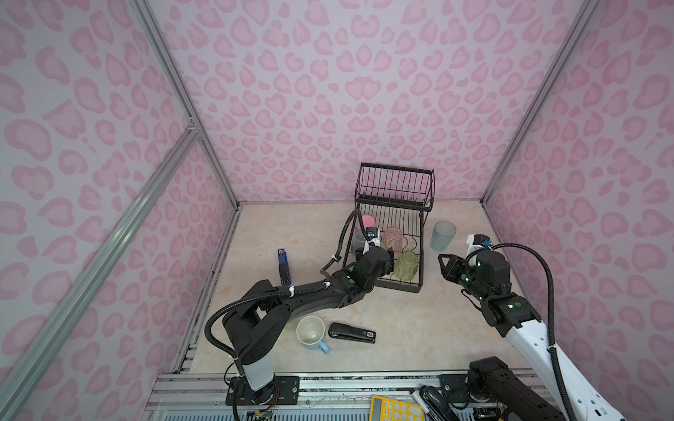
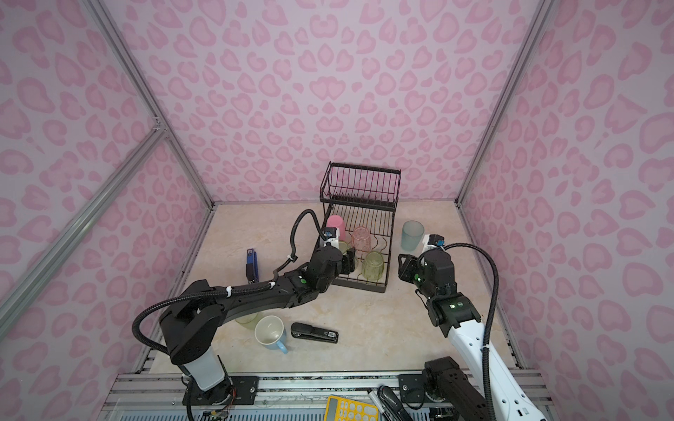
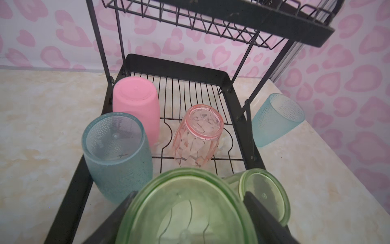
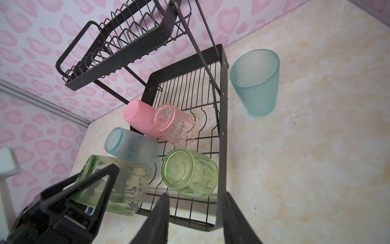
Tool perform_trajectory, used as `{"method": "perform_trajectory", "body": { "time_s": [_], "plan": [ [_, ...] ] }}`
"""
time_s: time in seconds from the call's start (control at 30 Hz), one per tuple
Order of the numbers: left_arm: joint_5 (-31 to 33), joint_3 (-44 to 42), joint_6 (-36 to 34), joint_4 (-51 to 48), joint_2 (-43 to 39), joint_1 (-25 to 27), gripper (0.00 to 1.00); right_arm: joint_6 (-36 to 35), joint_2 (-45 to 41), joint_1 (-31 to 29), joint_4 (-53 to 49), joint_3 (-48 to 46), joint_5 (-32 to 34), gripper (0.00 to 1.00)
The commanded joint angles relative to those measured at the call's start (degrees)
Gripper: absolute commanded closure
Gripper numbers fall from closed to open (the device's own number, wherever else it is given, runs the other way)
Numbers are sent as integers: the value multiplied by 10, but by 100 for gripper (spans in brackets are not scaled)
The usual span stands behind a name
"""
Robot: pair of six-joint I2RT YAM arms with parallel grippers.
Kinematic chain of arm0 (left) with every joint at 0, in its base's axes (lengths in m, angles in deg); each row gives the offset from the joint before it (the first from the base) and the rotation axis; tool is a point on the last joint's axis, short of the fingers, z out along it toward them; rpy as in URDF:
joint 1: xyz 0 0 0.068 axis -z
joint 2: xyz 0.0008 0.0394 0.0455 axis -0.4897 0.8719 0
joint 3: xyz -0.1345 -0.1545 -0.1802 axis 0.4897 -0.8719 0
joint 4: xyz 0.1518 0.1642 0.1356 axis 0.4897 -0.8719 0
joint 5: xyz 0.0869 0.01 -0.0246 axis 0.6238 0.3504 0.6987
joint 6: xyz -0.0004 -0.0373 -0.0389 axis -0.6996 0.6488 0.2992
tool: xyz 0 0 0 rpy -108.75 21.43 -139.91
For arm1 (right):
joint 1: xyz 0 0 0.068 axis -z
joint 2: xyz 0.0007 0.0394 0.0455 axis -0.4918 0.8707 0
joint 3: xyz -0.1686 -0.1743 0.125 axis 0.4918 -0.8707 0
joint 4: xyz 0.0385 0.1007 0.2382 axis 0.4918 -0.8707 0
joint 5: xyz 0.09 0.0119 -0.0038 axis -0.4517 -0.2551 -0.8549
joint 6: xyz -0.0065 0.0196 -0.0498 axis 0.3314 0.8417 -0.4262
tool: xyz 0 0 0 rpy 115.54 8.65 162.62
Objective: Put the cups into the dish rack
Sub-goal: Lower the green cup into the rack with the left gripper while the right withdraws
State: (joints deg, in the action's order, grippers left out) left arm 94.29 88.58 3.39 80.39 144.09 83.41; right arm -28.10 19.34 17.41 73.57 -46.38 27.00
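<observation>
The left pincer (image 3: 189,193), pinching a clear green ribbed cup (image 4: 133,183) rim-down, needed to seat it flat on the black wire dish rack (image 4: 222,147) before releasing.

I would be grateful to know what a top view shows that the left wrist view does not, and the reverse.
Only a top view: the light-blue mug, the black stapler, the blue stapler, and the right gripper, open and empty. Only the left wrist view: a close look at the left gripper closed on the held green cup. Both: the dish rack with the pink tumbler, the pinkish ribbed cup and the green ribbed cup upside down in its lower tray, and the frosted tumbler upright beside it.
</observation>
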Motion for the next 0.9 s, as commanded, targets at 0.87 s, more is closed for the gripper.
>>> {"method": "perform_trajectory", "body": {
  "time_s": [0.87],
  "plan": [
    [53,37,-38,48,108,1,34,-20,-42,35,-1,-32,-36,60]
  ]
}}
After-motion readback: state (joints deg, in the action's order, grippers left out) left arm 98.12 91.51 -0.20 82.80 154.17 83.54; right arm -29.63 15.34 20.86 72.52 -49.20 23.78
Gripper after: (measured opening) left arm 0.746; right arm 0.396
